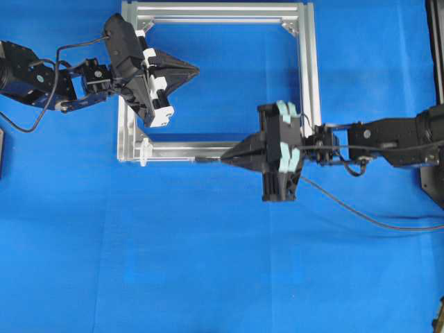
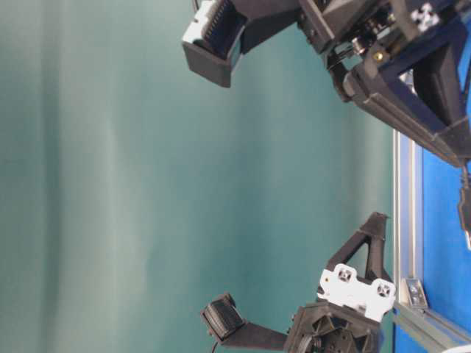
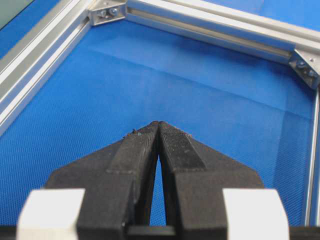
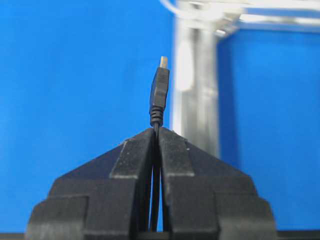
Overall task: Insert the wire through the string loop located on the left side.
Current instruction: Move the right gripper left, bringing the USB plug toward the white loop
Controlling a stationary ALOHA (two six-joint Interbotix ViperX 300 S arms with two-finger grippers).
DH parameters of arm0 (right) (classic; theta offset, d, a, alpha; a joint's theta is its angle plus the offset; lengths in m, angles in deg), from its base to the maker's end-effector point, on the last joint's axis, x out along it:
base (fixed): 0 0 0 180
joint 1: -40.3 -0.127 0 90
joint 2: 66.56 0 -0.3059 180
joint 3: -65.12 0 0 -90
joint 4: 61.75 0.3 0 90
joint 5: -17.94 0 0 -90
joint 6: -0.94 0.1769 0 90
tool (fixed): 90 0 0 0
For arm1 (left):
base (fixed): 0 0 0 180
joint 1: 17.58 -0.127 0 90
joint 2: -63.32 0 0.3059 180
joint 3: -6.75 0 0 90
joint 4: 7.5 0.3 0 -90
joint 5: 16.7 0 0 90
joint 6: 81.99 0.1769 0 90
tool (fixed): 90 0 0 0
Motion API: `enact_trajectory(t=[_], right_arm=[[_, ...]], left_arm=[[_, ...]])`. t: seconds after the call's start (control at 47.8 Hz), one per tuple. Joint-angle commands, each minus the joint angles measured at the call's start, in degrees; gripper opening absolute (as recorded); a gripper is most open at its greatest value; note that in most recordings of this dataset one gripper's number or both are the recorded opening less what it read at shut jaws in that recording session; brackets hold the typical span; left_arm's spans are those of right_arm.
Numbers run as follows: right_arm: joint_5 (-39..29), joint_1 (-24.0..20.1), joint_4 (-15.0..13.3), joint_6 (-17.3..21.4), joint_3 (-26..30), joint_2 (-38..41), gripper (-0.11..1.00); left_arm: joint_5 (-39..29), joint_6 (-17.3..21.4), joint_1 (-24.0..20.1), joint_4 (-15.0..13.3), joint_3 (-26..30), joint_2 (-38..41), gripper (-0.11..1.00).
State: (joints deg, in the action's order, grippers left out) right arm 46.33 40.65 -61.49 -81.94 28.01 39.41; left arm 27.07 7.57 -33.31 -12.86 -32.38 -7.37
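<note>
Overhead: right gripper (image 1: pixel 225 159) clamped on wire (image 1: pixel 361 216), tip over frame (image 1: pixel 309 69) bottom bar, white loop (image 1: pixel 145 151) further left. Left gripper (image 1: pixel 196 69) pinched closed, nothing in it, inside frame. Right wrist: plug (image 4: pixel 159 92) sticks out past fingertips.

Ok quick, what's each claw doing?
Left claw: closed, holding nothing.
Right claw: closed on the wire.

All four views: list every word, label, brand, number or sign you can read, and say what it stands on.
None: no view shows readable text.
Left gripper, shut and empty: plain black fingers.
Right gripper, shut on the wire: no marking on the plug.
Aluminium frame and blue cloth: bare.
</note>
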Motion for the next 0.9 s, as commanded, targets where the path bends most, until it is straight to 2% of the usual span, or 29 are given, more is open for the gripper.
enact_trajectory(t=[0.0,0.377,0.879], right_arm=[[0.6,1.0,-0.2,-0.2,0.1,-1.3,0.0],[2.1,1.8,-0.1,-0.5,0.4,-0.8,0.0],[2.3,1.7,-0.2,-0.7,9.8,6.5,0.0]], left_arm=[[0.3,-0.1,0.0,0.1,0.4,-2.0,0.0],[0.3,-0.1,0.0,0.2,0.4,-2.0,0.0],[0.3,-0.1,0.0,0.1,0.4,-2.0,0.0]])
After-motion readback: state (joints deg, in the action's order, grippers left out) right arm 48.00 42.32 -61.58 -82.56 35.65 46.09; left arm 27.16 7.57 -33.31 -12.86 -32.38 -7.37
